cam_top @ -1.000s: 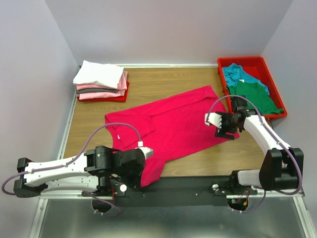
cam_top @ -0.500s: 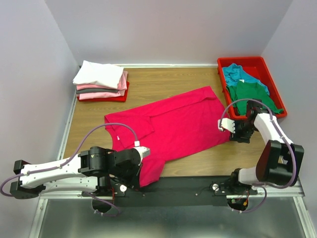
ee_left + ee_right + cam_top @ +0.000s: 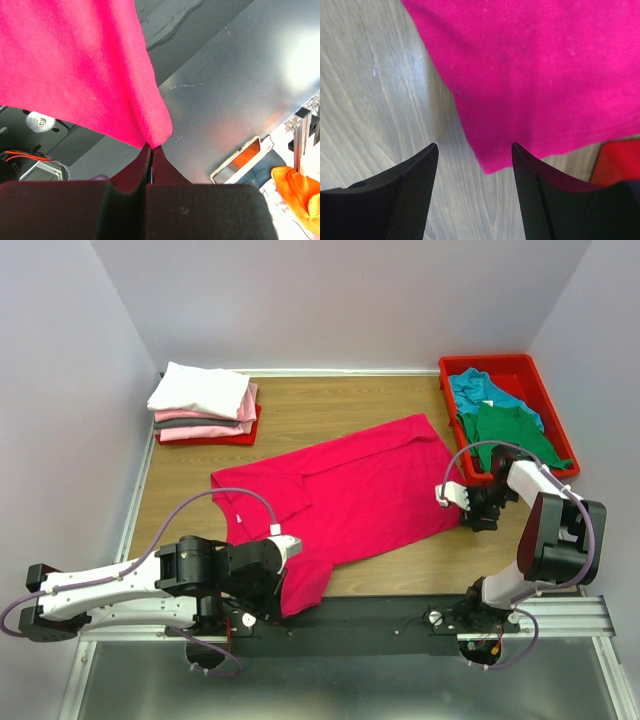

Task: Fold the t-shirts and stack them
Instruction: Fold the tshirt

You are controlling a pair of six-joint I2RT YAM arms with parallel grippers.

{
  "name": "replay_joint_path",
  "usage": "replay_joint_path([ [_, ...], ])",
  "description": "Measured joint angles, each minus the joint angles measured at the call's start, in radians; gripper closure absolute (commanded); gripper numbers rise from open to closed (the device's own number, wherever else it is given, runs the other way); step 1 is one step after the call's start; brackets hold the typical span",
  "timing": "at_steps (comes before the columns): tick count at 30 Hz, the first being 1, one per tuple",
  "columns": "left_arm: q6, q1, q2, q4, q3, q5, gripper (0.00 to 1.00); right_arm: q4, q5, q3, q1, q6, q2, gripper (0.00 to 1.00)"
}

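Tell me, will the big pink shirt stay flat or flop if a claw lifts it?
Probably flop: the crimson-pink cloth t-shirt lies mostly flat on the table, drooping softly only from the left claw pinching its corner. It likely feels light, as that thin pinch holds it.

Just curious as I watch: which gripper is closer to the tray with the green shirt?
Right. The right gripper hovers open beside the tray's near left corner; the left gripper is across the table at the near edge, pinching the pink shirt.
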Motion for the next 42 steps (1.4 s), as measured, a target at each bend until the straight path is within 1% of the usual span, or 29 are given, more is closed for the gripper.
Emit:
replay_joint_path([
  [3,0.000,0.000,-0.003,0.002,-0.005,0.000,1.00,0.018,0.000,0.000,0.000,0.002,0.029,0.37],
  [5,0.000,0.000,-0.003,0.002,-0.009,0.000,1.00,0.028,0.000,0.002,0.000,0.009,0.041,0.43],
  [6,0.000,0.000,-0.002,0.002,-0.009,0.000,1.00,0.031,-0.001,0.003,0.000,0.012,0.043,0.46],
  [7,0.000,0.000,0.002,0.004,-0.009,0.000,1.00,0.033,-0.001,0.004,0.000,0.015,0.045,0.55],
  [9,0.002,0.000,0.010,0.010,-0.009,0.000,1.00,0.039,-0.002,0.006,0.000,0.021,0.047,0.62],
  [10,0.003,0.000,0.013,0.013,-0.009,0.000,1.00,0.041,-0.003,0.006,0.000,0.026,0.047,0.67],
  [14,0.004,0.000,0.033,0.035,-0.009,0.000,1.00,0.054,-0.007,0.009,0.000,0.030,0.048,0.78],
  [15,0.003,0.000,0.039,0.042,-0.009,0.000,1.00,0.056,-0.012,0.010,0.000,0.032,0.048,0.84],
  [16,0.003,0.000,0.046,0.053,-0.008,0.000,1.00,0.057,-0.016,0.010,0.000,0.033,0.048,0.86],
  [21,0.011,0.010,0.085,0.090,0.018,-0.015,1.00,0.059,-0.038,0.026,0.000,0.043,0.045,0.88],
  [25,0.026,0.048,0.103,0.124,0.043,-0.047,1.00,0.059,-0.057,0.058,0.000,0.057,0.042,0.89],
  [29,0.050,0.114,0.102,0.143,0.059,-0.084,1.00,0.055,-0.080,0.087,0.000,0.070,0.033,0.90],
  [35,0.109,0.245,0.101,0.177,0.078,-0.162,1.00,0.042,-0.124,0.128,0.000,0.093,0.025,0.90],
  [42,0.135,0.308,0.089,0.178,0.102,-0.242,1.00,0.025,-0.160,0.165,0.012,0.135,0.025,0.90],
])
